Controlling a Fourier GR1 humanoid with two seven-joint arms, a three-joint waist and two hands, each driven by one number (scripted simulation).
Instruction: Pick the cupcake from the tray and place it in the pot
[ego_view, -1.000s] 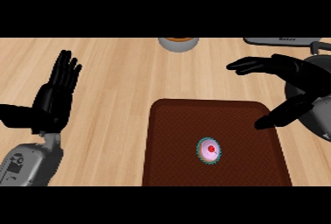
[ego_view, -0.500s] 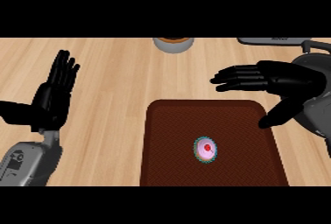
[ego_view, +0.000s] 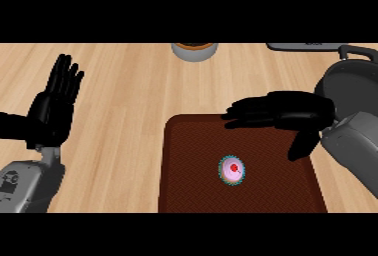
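Observation:
A small cupcake (ego_view: 232, 171) with pink frosting, a red centre and a teal wrapper sits near the middle of the dark brown tray (ego_view: 192, 190). My right hand (ego_view: 289, 113) hovers over the tray's far edge, above and to the right of the cupcake, fingers relaxed and pointing left, thumb hanging down; it is open and holds nothing. A dark grey pot (ego_view: 353, 85) shows at the right edge, partly hidden behind my right forearm. At the left, my left hand (ego_view: 52, 107) rests open with its fingers up.
A grey bowl-like container (ego_view: 195, 50) with a brown top stands at the counter's far edge, centre. A flat dark object (ego_view: 304, 46) lies at the far right. Wooden counter surrounds the tray on the left and far sides.
My right hand has moved left and toward me, from beyond the tray's far right corner to over its far edge, nearer the cupcake. The left hand has stayed put.

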